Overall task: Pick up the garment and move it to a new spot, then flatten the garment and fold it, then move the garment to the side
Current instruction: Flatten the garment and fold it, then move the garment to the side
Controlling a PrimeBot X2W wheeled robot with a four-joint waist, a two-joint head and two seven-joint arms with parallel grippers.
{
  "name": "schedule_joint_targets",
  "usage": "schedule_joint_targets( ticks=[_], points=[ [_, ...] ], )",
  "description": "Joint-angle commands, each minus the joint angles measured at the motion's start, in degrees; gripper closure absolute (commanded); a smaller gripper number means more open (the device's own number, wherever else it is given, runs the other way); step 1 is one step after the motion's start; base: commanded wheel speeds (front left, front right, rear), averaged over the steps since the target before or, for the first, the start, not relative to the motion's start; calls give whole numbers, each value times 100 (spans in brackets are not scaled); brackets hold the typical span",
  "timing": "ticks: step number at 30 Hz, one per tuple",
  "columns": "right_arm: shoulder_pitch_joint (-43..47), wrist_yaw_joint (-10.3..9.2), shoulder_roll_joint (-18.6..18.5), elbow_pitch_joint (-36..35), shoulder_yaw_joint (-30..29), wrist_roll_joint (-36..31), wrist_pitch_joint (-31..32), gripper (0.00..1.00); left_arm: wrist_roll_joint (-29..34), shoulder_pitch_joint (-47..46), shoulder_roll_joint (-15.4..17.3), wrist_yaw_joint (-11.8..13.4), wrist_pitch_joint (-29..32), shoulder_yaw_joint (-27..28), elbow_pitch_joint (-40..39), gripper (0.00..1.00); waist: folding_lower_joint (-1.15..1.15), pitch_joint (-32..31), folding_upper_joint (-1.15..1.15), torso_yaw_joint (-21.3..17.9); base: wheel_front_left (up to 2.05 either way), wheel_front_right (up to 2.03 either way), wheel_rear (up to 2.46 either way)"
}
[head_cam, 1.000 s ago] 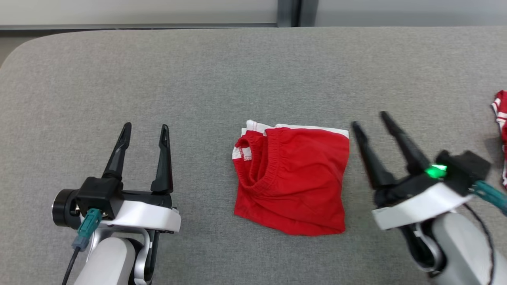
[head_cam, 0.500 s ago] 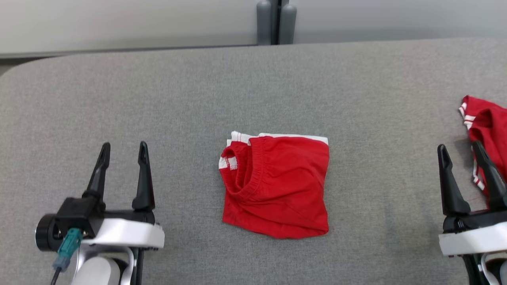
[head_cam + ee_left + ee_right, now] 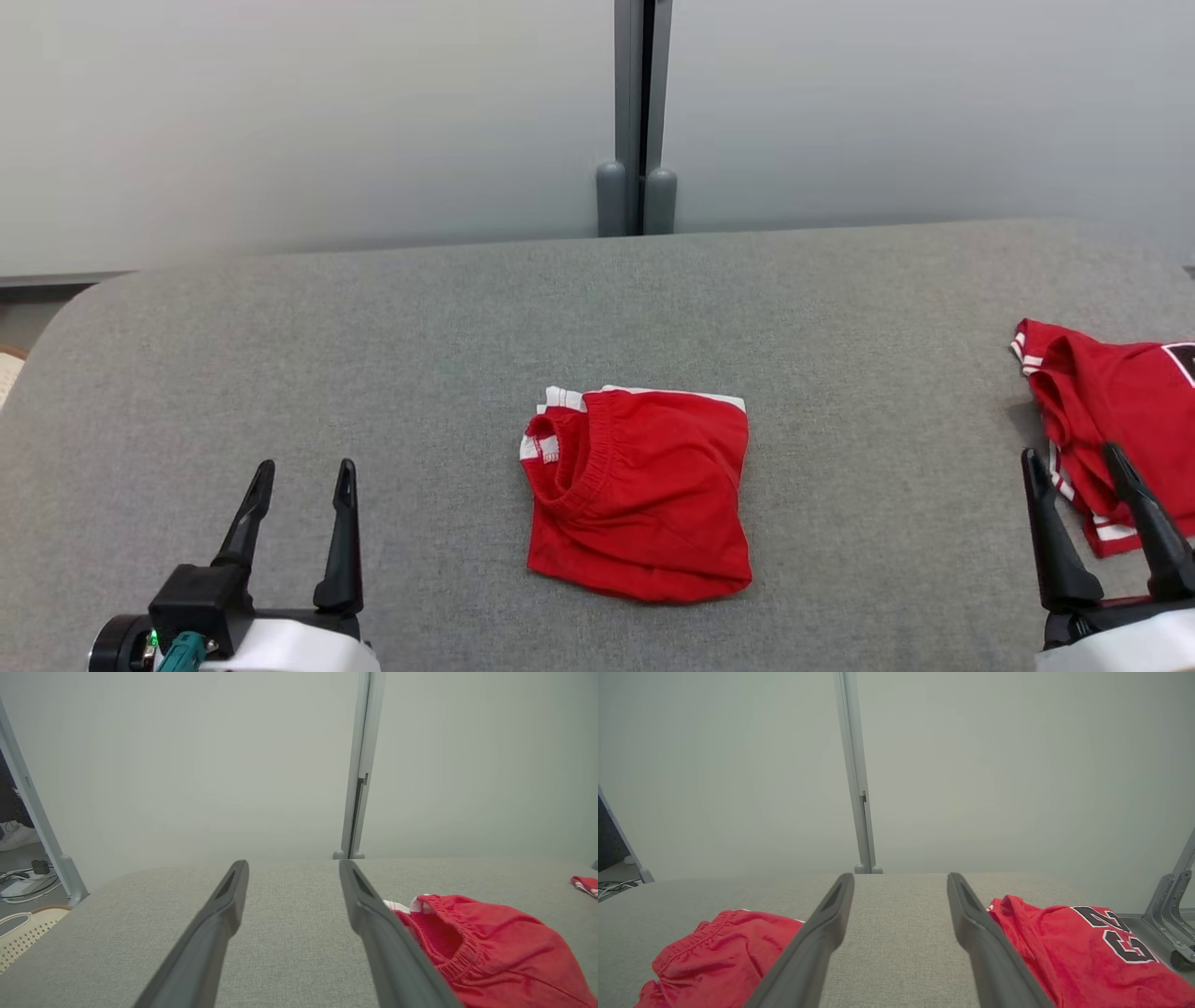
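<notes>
The garment (image 3: pixel 639 495) is a pair of red shorts with white trim, folded into a rough square in the middle of the grey padded table (image 3: pixel 373 355). My left gripper (image 3: pixel 306 464) is open at the lower left, well to the garment's left, with nothing between its fingers. In the left wrist view the garment (image 3: pixel 490 947) lies just right of the open left gripper (image 3: pixel 293 863). My right gripper (image 3: pixel 1070 452) stands open at the lower right, far from the garment. The right wrist view has the garment (image 3: pixel 719 947) left of the empty right gripper (image 3: pixel 900 875).
A red jersey (image 3: pixel 1111 392) with white trim and black numbers lies crumpled at the table's right end, partly behind my right fingers; the right wrist view puts this jersey (image 3: pixel 1087 947) just right of them. A pale partition wall stands behind the table. A woven basket (image 3: pixel 18 933) sits off the left end.
The head camera has tilted up, so the whole picture shifted down. My right gripper moved from the garment's right edge out to the right, beside the jersey. Both grippers stayed open.
</notes>
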Motion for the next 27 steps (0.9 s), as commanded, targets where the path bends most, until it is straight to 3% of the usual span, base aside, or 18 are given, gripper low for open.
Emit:
schedule_joint_targets(
  ticks=[1, 9, 27],
  points=[
    [131, 0, 30, -85, -47, 5, 71, 0, -9, 122, 71, 36, 30, 4, -68, 0, 0, -210, 0, 8, 0, 0, 0],
    [348, 0, 102, -215, -146, -13, 270, 0, 71, 304, 243, 49, 106, -25, -209, 0, 0, -364, 0, 35, 0, 0, 0],
    [382, 0, 115, -300, -206, -68, 412, 0, 28, 179, 279, 45, 10, -61, -215, 0, 0, -251, 0, 57, 0, 0, 0]
  ],
)
